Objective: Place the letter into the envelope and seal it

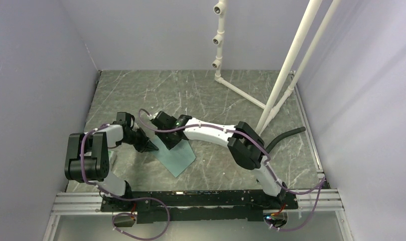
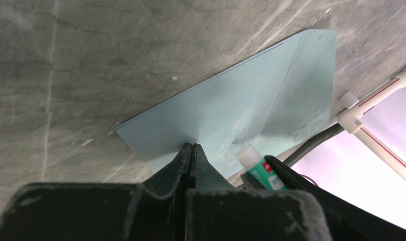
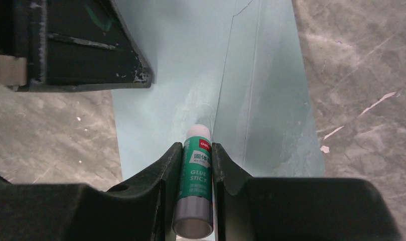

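Two grippers are seen over the one envelope (image 1: 179, 159), which lies flat on the grey marbled table (image 1: 216, 95), a little ahead of the arm bases and left of centre. The left gripper (image 1: 153, 147) is seen with its jaws brought fully together, nothing between them. Its tips are set down at the envelope's left edge, apparently pressing on the paper. The right gripper (image 1: 170, 142) is reached across from the right and is clamped on a green-and-white glue stick (image 3: 196, 170), which is held by its barrel between both fingers. The stick's white tip is laid against the envelope's surface just beside a fold line, where a pale smear is visible. The two grippers are placed close together above the envelope's far-left end, while its near-right corner is left uncovered.
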You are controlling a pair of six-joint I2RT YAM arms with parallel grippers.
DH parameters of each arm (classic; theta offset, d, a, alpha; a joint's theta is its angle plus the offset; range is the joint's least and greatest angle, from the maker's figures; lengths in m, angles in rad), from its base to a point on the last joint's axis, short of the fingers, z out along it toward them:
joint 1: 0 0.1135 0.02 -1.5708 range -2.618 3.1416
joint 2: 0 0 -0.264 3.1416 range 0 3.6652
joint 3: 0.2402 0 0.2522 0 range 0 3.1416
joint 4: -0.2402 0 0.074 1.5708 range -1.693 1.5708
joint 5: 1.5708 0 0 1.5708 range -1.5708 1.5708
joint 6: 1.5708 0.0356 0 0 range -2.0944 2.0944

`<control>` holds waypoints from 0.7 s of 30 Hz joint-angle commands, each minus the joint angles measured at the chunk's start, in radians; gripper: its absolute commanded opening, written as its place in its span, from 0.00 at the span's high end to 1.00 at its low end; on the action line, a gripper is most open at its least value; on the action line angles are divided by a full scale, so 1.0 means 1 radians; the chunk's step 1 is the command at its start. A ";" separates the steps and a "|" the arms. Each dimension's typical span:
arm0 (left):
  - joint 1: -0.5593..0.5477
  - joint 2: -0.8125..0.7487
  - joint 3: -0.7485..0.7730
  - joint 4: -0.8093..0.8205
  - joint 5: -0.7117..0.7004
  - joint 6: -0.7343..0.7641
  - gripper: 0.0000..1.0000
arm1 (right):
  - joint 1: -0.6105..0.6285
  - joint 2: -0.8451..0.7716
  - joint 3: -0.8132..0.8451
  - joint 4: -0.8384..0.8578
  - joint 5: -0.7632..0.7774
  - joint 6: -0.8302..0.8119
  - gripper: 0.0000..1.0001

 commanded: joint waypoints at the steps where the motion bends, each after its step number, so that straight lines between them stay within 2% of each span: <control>1: -0.004 0.025 -0.006 0.002 -0.061 0.011 0.97 | 0.008 0.042 0.060 -0.076 0.000 -0.013 1.00; 18: -0.003 0.081 -0.017 0.022 -0.069 -0.011 0.98 | 0.010 0.202 0.271 -0.183 0.032 -0.014 1.00; 21: -0.003 0.081 -0.013 0.020 -0.081 -0.016 0.98 | 0.009 0.197 0.261 -0.214 0.002 -0.015 1.00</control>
